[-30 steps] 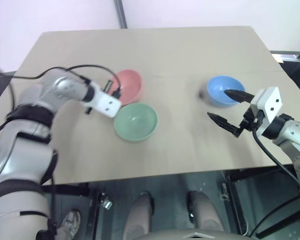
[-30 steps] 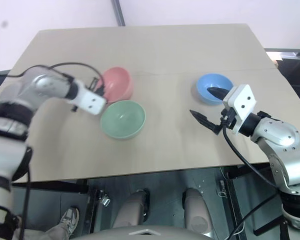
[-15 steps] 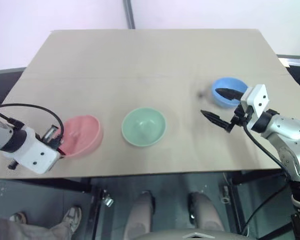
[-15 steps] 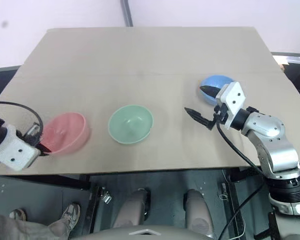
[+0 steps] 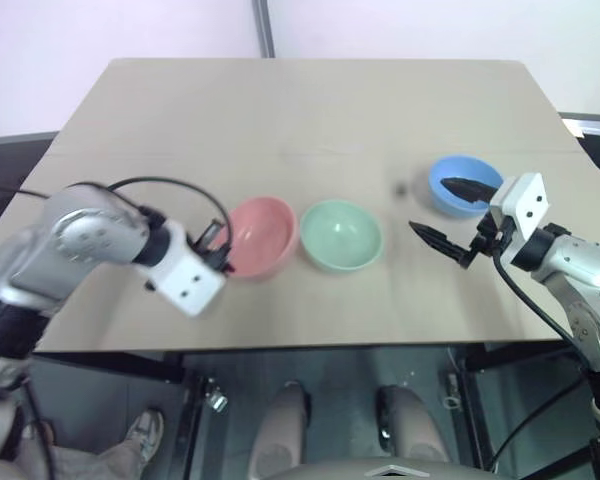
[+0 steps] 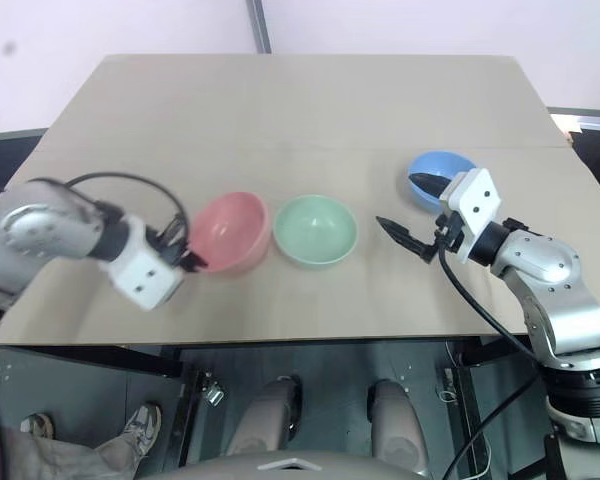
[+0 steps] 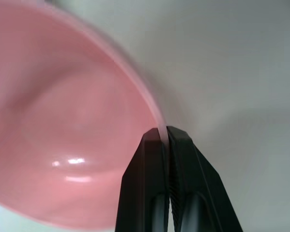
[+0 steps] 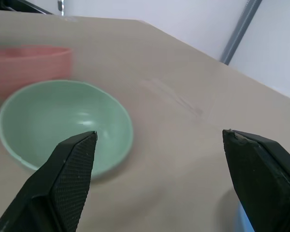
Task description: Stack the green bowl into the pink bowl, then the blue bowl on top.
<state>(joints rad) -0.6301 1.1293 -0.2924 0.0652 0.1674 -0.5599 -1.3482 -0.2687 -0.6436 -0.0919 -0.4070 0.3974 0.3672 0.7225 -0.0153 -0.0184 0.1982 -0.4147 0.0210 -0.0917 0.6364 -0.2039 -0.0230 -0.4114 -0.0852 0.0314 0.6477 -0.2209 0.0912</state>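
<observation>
The pink bowl (image 5: 261, 236) is left of centre on the table, close beside the green bowl (image 5: 341, 234); the two rims are nearly touching. My left gripper (image 5: 220, 262) is shut on the pink bowl's near-left rim, and in the left wrist view the black fingertips (image 7: 157, 140) pinch that rim of the pink bowl (image 7: 72, 121). The blue bowl (image 5: 464, 185) stands at the right. My right gripper (image 5: 452, 212) hangs open just in front of it, one finger over the blue bowl's rim, pointing toward the green bowl (image 8: 63, 121). Nothing is between its fingers.
The tan table (image 5: 310, 110) has bare room at the back and on the left. Its front edge runs just below the bowls. A black cable (image 5: 160, 185) loops over my left arm. A metal post (image 5: 265, 25) stands behind the table.
My left gripper carried the pink bowl out to the far left near the front edge, then back right beside the green bowl. The view has shifted. The right gripper has stayed put.
</observation>
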